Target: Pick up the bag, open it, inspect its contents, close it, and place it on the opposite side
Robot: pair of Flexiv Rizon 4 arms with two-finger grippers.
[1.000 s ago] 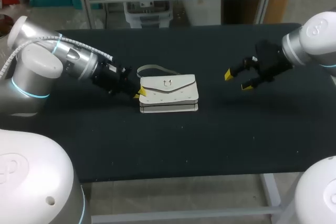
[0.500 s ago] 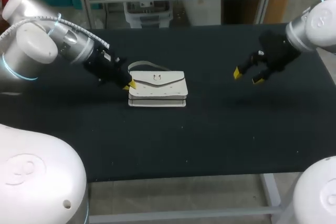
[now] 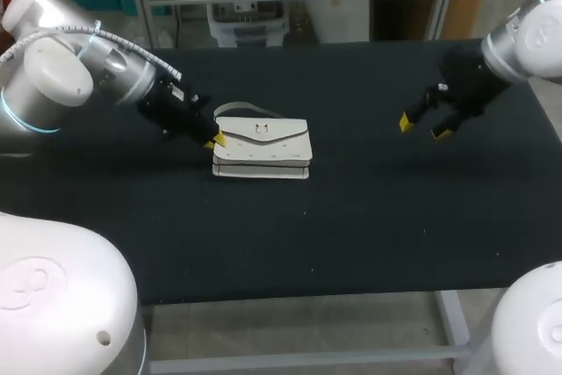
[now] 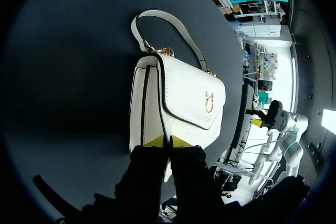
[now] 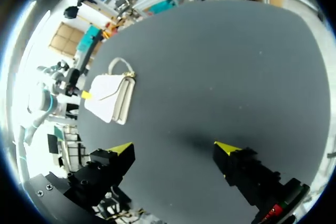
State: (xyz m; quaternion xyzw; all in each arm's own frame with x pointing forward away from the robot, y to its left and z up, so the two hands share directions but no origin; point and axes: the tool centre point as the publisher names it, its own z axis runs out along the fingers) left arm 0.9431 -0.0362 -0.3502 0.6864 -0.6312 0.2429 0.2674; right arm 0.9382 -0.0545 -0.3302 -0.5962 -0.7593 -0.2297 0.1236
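Note:
A white handbag (image 3: 262, 147) with a gold clasp lies flap up on the black table (image 3: 351, 217), left of the middle. Its strap (image 3: 250, 111) curls behind it. My left gripper (image 3: 212, 140) is at the bag's left end, shut on the edge of the flap. In the left wrist view the two yellow tips (image 4: 167, 141) pinch the flap's edge of the bag (image 4: 181, 98), with the strap (image 4: 173, 24) at its far end. My right gripper (image 3: 421, 126) hangs open over the table's right part, far from the bag. In the right wrist view its gripper (image 5: 174, 148) holds nothing, and the bag (image 5: 110, 98) lies far ahead.
The black tabletop (image 5: 220, 66) stretches wide and bare between the bag and my right gripper. Its front edge (image 3: 334, 294) and right edge are near my right arm's side.
My left gripper has drawn the bag to the left and a little toward the back. My right gripper has moved farther right and back, still open.

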